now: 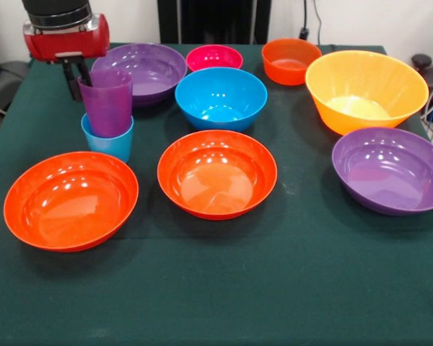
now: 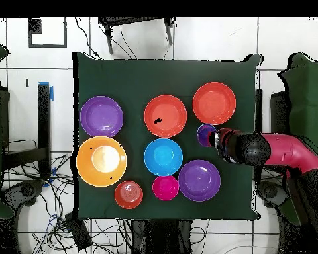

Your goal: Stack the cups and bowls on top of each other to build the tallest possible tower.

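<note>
Purple cup nested in blue cup at the frame's left, gripper at its rim.

In the front view's upper left, the red and black arm's gripper (image 1: 83, 72) has a dark finger reaching into the glossy purple plastic tumbler (image 1: 107, 103), which sits upright inside the light blue plastic tumbler (image 1: 108, 141); whether the claw is clenched or released cannot be told. On the green tablecloth (image 1: 224, 288) around them lie separate bowls: two wide orange-red bowls (image 1: 71, 200) (image 1: 217, 173), a medium blue bowl (image 1: 221, 97), a small pink bowl (image 1: 214, 57), a small orange bowl (image 1: 291, 60), a large yellow-orange bowl (image 1: 366, 91) and two wide purple bowls (image 1: 391, 170) (image 1: 149, 70).

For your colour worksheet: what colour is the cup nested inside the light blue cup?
Purple cup; clearest in the front view.
</note>
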You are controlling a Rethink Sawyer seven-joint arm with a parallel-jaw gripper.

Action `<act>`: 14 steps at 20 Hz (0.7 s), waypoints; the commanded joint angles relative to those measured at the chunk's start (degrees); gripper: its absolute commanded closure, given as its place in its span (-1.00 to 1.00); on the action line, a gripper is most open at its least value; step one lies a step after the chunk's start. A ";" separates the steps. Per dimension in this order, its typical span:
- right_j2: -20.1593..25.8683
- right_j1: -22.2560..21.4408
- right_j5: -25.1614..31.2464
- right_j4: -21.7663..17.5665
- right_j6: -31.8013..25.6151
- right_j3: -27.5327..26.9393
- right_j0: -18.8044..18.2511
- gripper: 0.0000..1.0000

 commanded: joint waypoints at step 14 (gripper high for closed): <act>2.23 2.78 3.63 -3.75 -15.74 -4.82 2.07 1.00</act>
